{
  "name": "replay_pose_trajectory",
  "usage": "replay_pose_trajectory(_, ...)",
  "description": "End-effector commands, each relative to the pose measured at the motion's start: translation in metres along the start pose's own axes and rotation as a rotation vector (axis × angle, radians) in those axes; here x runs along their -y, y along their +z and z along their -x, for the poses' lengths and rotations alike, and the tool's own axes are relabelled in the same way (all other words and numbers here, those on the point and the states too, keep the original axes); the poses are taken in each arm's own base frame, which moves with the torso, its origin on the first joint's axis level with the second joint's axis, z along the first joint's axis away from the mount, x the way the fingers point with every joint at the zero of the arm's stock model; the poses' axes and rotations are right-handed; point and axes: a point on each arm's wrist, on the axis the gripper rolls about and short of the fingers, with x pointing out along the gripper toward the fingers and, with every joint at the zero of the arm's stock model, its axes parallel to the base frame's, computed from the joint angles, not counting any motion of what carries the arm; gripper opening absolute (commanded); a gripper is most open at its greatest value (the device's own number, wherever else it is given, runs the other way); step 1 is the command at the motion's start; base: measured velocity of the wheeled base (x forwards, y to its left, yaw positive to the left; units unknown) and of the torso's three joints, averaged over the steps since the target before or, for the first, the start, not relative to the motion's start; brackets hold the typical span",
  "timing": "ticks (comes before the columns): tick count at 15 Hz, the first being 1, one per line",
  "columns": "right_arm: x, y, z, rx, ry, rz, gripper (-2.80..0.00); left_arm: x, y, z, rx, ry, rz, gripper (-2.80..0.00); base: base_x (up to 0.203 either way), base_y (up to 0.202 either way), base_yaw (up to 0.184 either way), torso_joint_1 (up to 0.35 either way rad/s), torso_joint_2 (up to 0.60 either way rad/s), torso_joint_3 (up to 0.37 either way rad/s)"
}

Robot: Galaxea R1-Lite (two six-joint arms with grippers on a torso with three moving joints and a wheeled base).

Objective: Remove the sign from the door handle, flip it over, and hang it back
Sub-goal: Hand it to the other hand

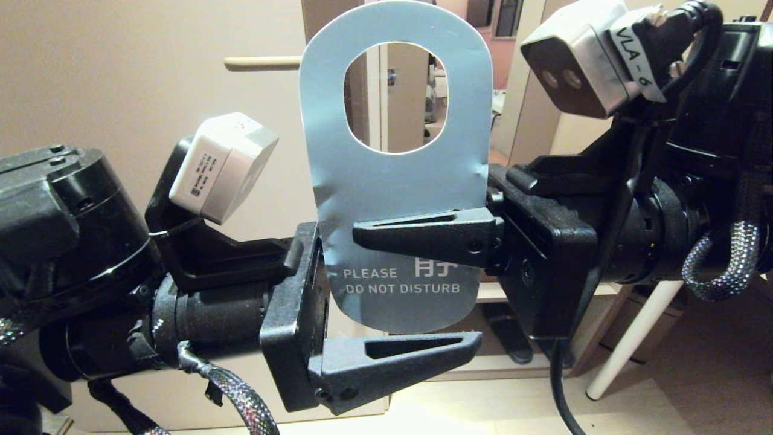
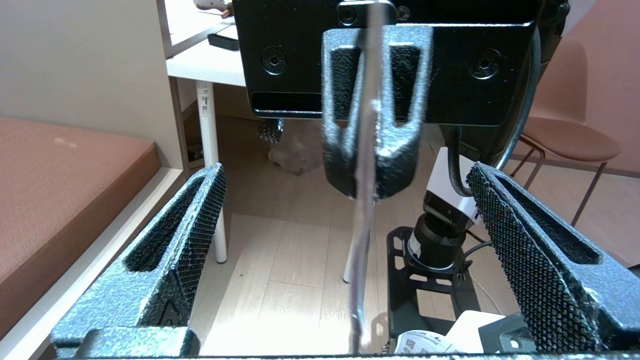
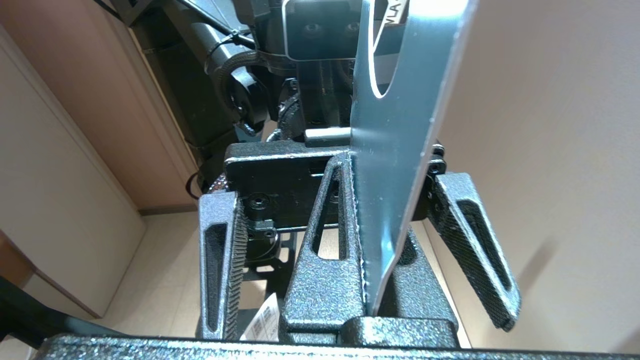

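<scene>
**Before the door, sign held off the handle**

Behind everything, the beige door (image 1: 151,90) and its door handle (image 1: 263,63) are seen, bare. The left claw (image 1: 398,290) is spread wide around the sign's lower edge; the right claw (image 1: 362,234) is clamped on the sign (image 1: 395,181), blue-grey face toward the head camera. A handover misjudged here could let the thin card slip or buckle

Pale wood floor (image 1: 664,405), white table leg (image 1: 634,338) on it

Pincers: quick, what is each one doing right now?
Left pincer: open, its fingers on either side of the door sign, not gripping.
Right pincer: shut on the door sign.
</scene>
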Motion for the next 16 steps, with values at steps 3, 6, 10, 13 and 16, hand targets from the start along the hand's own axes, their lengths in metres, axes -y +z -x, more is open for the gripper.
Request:
replay_pose_trajectory(3, -0.0005, -0.0002, -0.0007, 0.0, 0.007, 0.001, -2.8, 0.0003, 0.0001, -0.0004, 0.002, -0.005, -0.002, 0.0, 0.0, 0.0, 0.0, 0.0, 0.0, 0.0)
replay_pose_trajectory(6, -0.0008, -0.0002, -0.001, 0.0, 0.009, 0.001, -2.8, 0.0013, 0.0002, -0.0012, 0.003, -0.011, -0.002, 0.0, 0.0, 0.0, 0.0, 0.0, 0.0, 0.0)
replay_pose_trajectory(10, -0.001, -0.002, -0.0012, -0.005, 0.01, -0.003, -2.8, 0.003, 0.0002, -0.0019, 0.003, -0.018, -0.002, 0.0, 0.0, 0.0, 0.0, 0.0, 0.0, 0.0)
replay_pose_trajectory(13, -0.0016, -0.002, -0.0017, -0.005, 0.012, -0.002, -2.8, 0.0033, 0.0002, -0.0021, 0.003, -0.019, -0.004, 0.0, 0.0, 0.0, 0.0, 0.0, 0.0, 0.0)
replay_pose_trajectory(16, -0.002, -0.0022, -0.0021, -0.006, 0.016, -0.002, -2.8, 0.0035, 0.0008, -0.0019, 0.005, -0.019, -0.003, -2.8, 0.0, 0.0, 0.0, 0.0, 0.0, 0.0)
